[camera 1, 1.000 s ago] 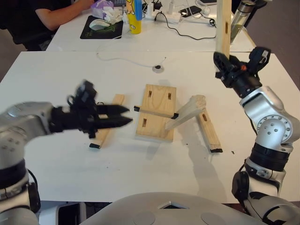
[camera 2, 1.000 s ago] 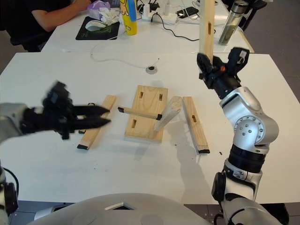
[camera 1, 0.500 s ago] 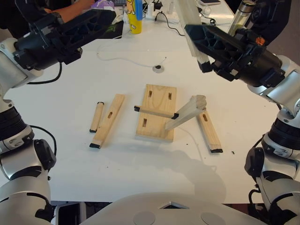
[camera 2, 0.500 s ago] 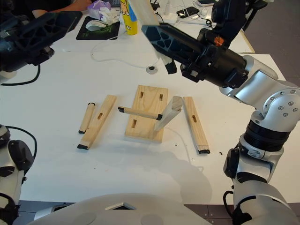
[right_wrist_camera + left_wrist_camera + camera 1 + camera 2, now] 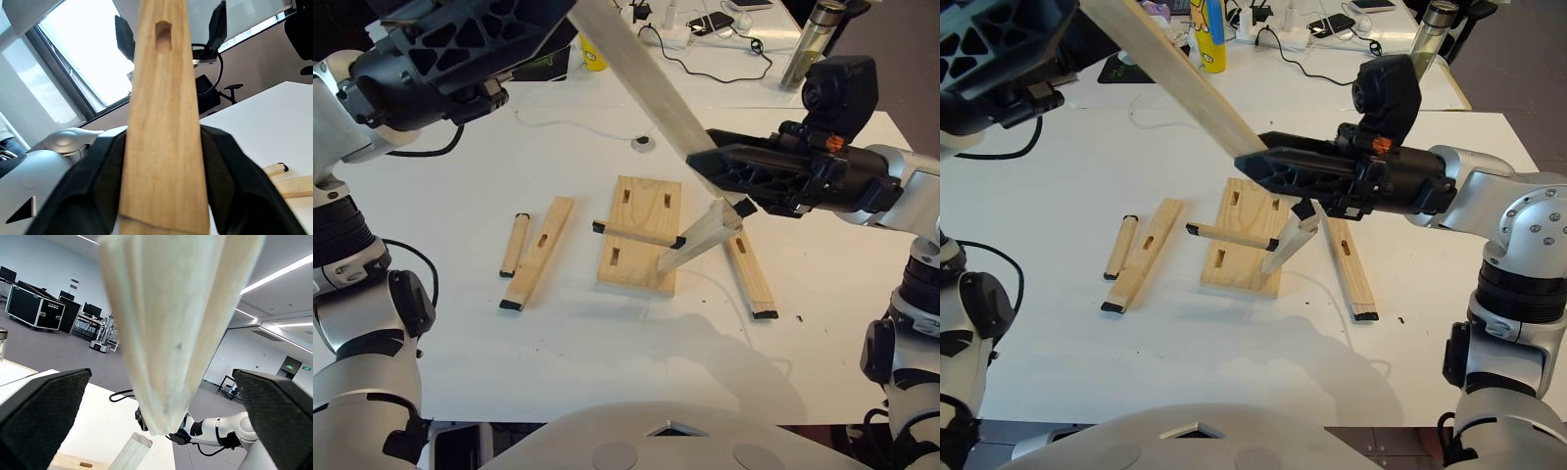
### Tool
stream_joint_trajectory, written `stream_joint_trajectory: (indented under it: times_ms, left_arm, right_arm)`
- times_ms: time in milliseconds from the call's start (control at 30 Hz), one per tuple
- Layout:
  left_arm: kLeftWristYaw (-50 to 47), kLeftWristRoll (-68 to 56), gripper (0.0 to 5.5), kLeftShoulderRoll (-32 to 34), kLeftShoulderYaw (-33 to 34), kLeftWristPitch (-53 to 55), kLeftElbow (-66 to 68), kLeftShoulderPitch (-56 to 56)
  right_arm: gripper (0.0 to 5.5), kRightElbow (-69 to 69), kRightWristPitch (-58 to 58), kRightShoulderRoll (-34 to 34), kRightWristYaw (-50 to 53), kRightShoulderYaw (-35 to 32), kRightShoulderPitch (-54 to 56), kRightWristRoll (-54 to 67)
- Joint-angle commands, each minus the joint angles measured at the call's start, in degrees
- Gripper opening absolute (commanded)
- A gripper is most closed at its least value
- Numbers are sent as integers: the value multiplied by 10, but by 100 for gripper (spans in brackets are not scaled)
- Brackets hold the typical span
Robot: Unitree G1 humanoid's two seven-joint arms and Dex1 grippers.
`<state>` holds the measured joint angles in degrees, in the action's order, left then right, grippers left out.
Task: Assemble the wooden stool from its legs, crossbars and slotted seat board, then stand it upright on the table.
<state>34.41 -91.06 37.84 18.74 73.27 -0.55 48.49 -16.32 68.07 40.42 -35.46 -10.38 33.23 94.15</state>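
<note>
My right gripper [image 5: 702, 163] is shut on a long slotted wooden leg [image 5: 636, 73] that slants up and to the left above the table; its pads [image 5: 105, 181] clamp the leg [image 5: 164, 112]. My left gripper [image 5: 553, 20] is raised at the upper left, open, with the leg's far end [image 5: 171, 333] between its spread fingers [image 5: 44, 416]. On the table the slotted seat board [image 5: 641, 201] lies flat with a black-tipped crossbar [image 5: 636, 235] across it. A leg [image 5: 700, 238] leans tilted at its right edge, beside a flat leg [image 5: 750, 276]. Another leg [image 5: 538, 252] and a short crossbar [image 5: 516, 245] lie left.
A round grommet [image 5: 644, 143] and a thin white cable [image 5: 568, 122] sit on the table behind the board. The back table holds a yellow bottle [image 5: 1211, 34], a metal flask [image 5: 803, 44] and cables [image 5: 705, 61]. The near half of the table is bare.
My right gripper swung the leg from upright at the back right down to a slant toward the left. My left arm rose from low over the table to the leg's far end.
</note>
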Motion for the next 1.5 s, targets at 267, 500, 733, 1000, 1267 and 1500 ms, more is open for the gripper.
stream_joint_trajectory:
  times_ms: [267, 500, 733, 1000, 1267, 1500]
  left_arm:
    - [24, 17, 482, 35, -27, 19, 2, 0]
    - [55, 33, 373, 44, -28, 18, 5, -5]
    - [85, 55, 259, 50, -33, 22, 6, -10]
    - [151, 149, 208, 56, -81, -10, -35, -75]
    - [175, 157, 208, 57, -82, -17, -42, -72]
    - [159, 118, 208, 44, -54, -12, -28, -47]
  right_arm:
    - [208, -8, 2, 28, -65, 11, 0, -45]
    - [208, 0, -1, 40, -100, 13, -10, -77]
    - [208, 3, 0, 41, -119, 13, -11, -95]
    - [208, -17, -6, 43, -146, 39, -30, -153]
    - [208, -27, -26, 44, -170, 52, -44, -205]
    - [317, -23, -33, 38, -161, 27, -44, -180]
